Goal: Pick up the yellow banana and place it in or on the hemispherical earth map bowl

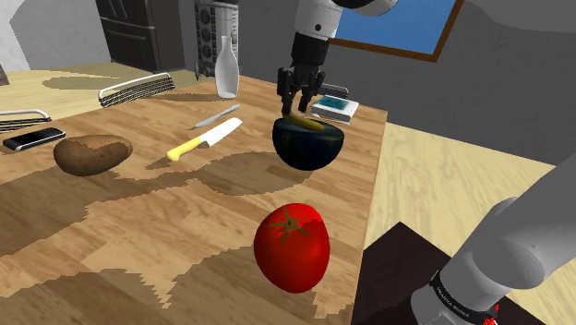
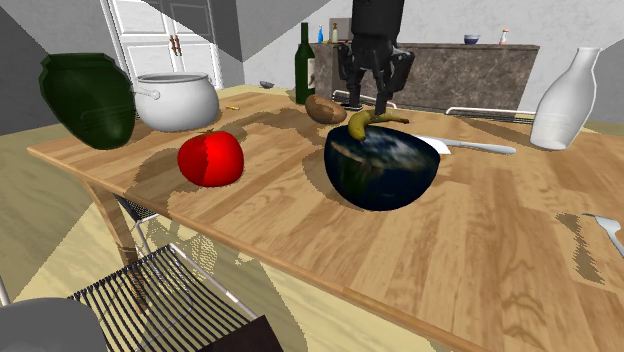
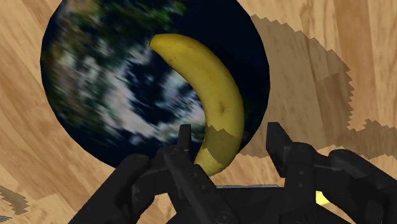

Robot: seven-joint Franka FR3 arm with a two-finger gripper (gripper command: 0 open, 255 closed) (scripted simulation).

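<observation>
At the edge of the table (image 1: 138, 212), shoulder view's right: gripper (image 1: 300, 106) hangs just above the bowl (image 1: 309, 148), with the banana (image 1: 299, 122) lying at the rim beneath it.

Second exterior view: banana (image 2: 372, 121) sits in the bowl (image 2: 385, 170), one end poking above the rim towards the gripper (image 2: 372, 98).

Wrist view: fingers (image 3: 184, 143) stand apart and clasp nothing. The banana (image 3: 203, 89) rests inside the bowl (image 3: 95, 95), its near end raised between the fingers, close beside one.

I judge placement done bar the retreat. Risk: a slanted lift could snag that raised end and flip the banana out. A nudge may also rock the round-bottomed bowl.
</observation>
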